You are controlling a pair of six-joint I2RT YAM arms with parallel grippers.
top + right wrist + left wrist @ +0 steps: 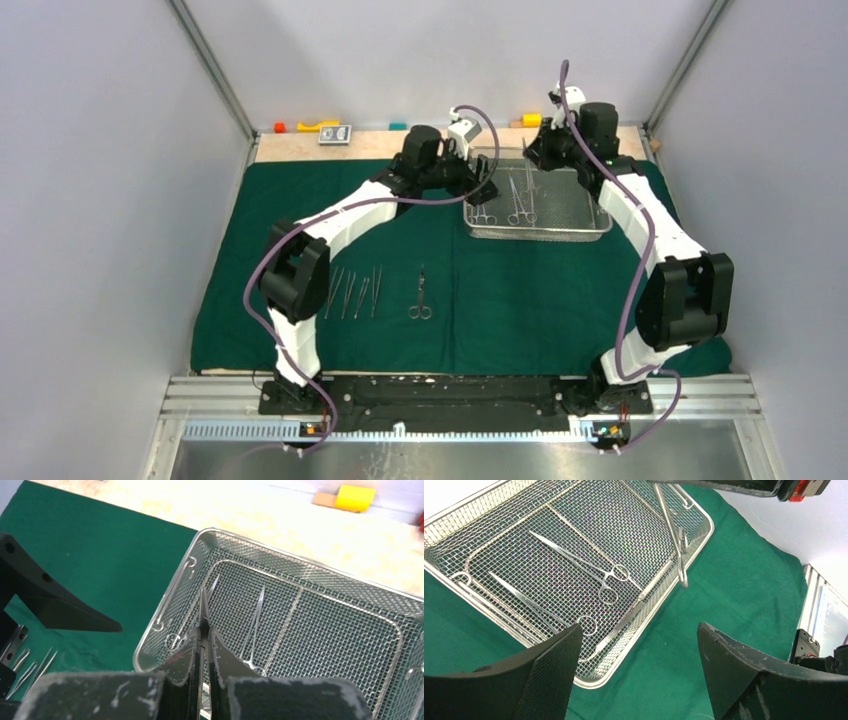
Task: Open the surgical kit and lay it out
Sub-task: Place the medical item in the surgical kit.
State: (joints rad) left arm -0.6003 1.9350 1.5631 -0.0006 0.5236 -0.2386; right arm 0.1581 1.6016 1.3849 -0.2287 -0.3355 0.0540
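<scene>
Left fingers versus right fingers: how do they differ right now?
The left fingers stand wide apart and hold nothing; the right fingers are pressed shut on a ring-handled clamp. The left fingers hover by a corner of the tray, partly over the green cloth; the right fingers are above the tray, the clamp dangling from them. Both pairs are black and close to the tray.
</scene>
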